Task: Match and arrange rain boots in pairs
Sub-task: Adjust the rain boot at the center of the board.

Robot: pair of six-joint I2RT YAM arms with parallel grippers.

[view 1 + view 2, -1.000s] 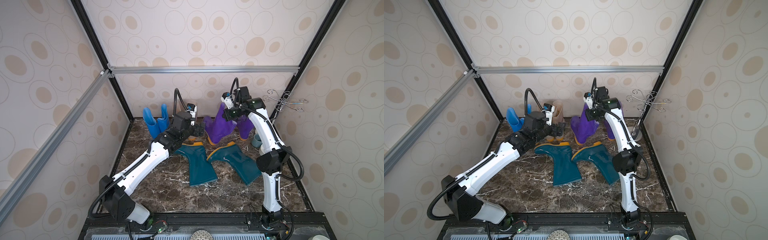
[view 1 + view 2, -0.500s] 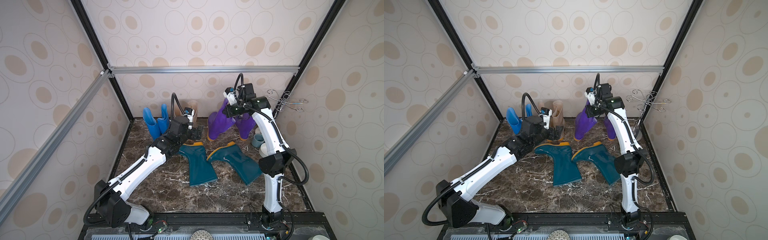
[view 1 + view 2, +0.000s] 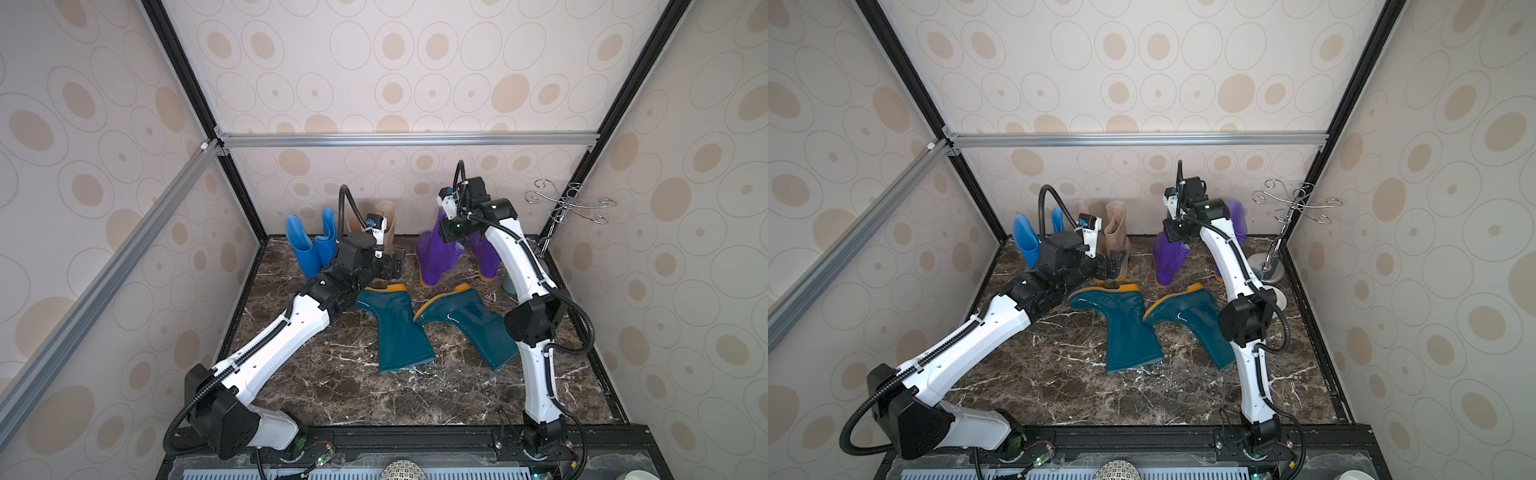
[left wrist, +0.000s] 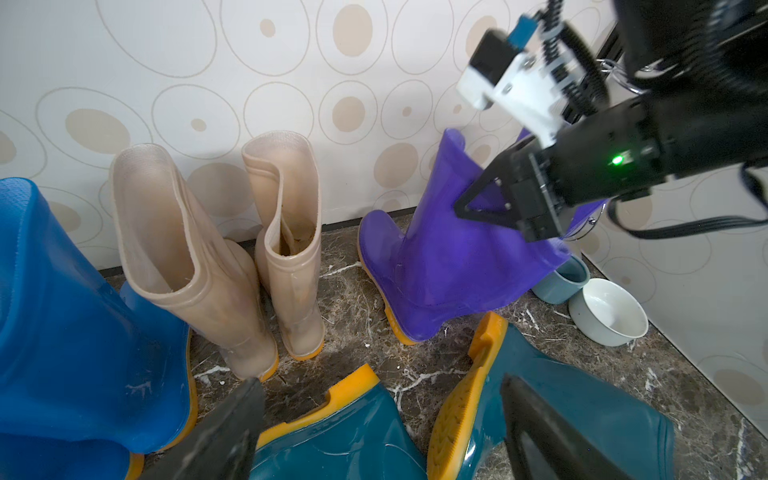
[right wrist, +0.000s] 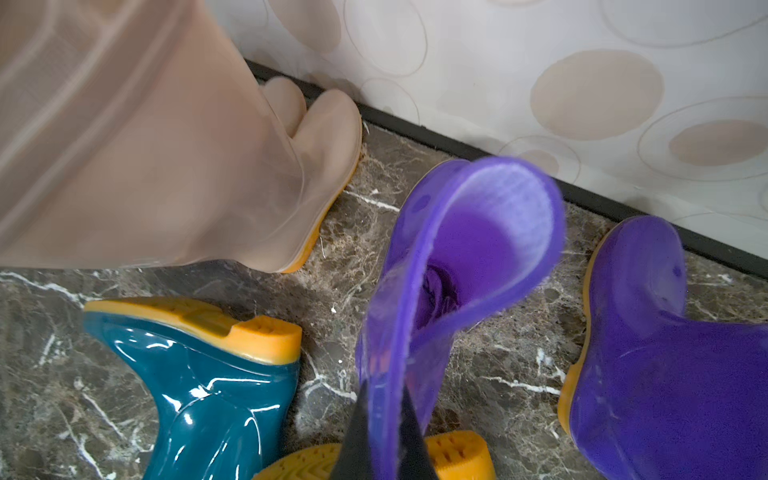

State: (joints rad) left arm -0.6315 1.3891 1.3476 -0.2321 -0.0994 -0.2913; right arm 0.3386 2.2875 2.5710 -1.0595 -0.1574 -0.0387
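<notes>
Held boot: a purple boot (image 4: 440, 266) hung by its cuff, tilted, toe towards the back wall. I could not tell whether its sole touched the floor (image 3: 332, 395).
Right gripper: the right gripper (image 4: 465, 205) was pressed together on that cuff, both fingers outside the shaft.
Change: the boot showed a narrower outline than a second earlier, so it had been turned. Half a second earlier it hung higher, and it had since come back down.
Mate: the second purple boot (image 5: 648, 353) stood upright by the wall, just beside the held one and partly behind the right arm.
Meaning: by my judgement the purple pair was close to done. What remained was to level the sole, set it next to its mate and let go.
Left gripper: the left gripper (image 4: 380, 386) was spread wide and empty, over the heels of the teal boots. It had drawn back a little from the wall.
Teal boots: both (image 3: 395, 328) (image 3: 465, 328) lay on their sides mid-floor, soles near each other, not yet stood up.
Beige boots: two (image 4: 187, 257) (image 4: 291, 249) stood together at the wall.
Blue boots: two (image 3: 301, 245) (image 3: 326, 237) stood together in the back corner.
Risk: the soft cuff was folded in the pinch, so the boot might tip on release.
Bystanders: a cup (image 4: 561, 278) and a bowl (image 4: 606, 311) sat to the right of the purple boots.
</notes>
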